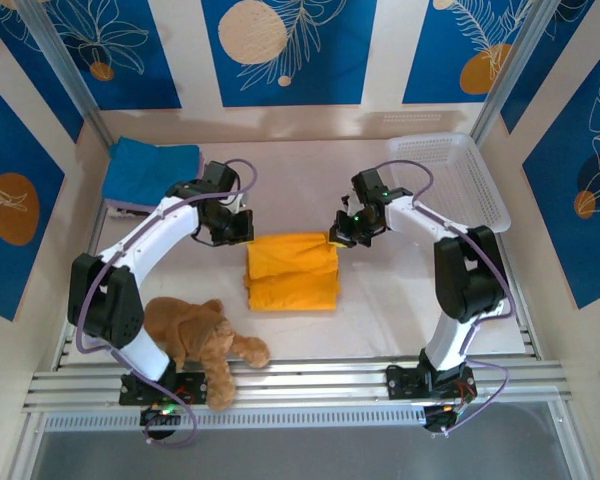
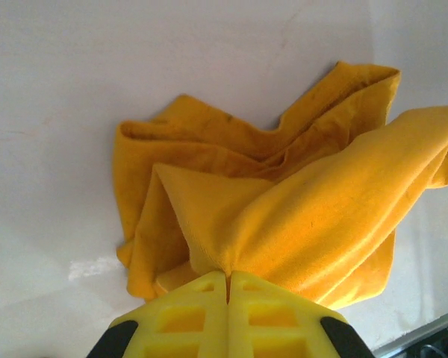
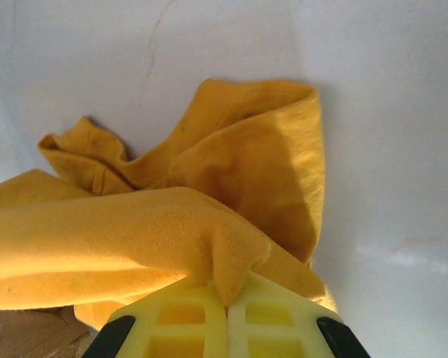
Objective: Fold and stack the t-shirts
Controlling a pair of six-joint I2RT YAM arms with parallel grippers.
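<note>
Held tight at both ends

The orange t-shirt (image 1: 292,272) lies bunched in thick, soft folds in the middle of the smooth white table (image 1: 390,290). The left pincer (image 2: 228,277) and right pincer (image 3: 225,294), yellow and blocky, each squeeze its edge. A folded blue t-shirt (image 1: 152,168) sits back left.

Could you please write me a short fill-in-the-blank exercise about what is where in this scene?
1. The left gripper and the right gripper are each ____ on the mustard-orange t-shirt.
2. The white basket sits in the far ____ corner.
3. The brown plush teddy lies at the near edge, on the robot's ____ side.

Missing words: shut; right; left.
</note>
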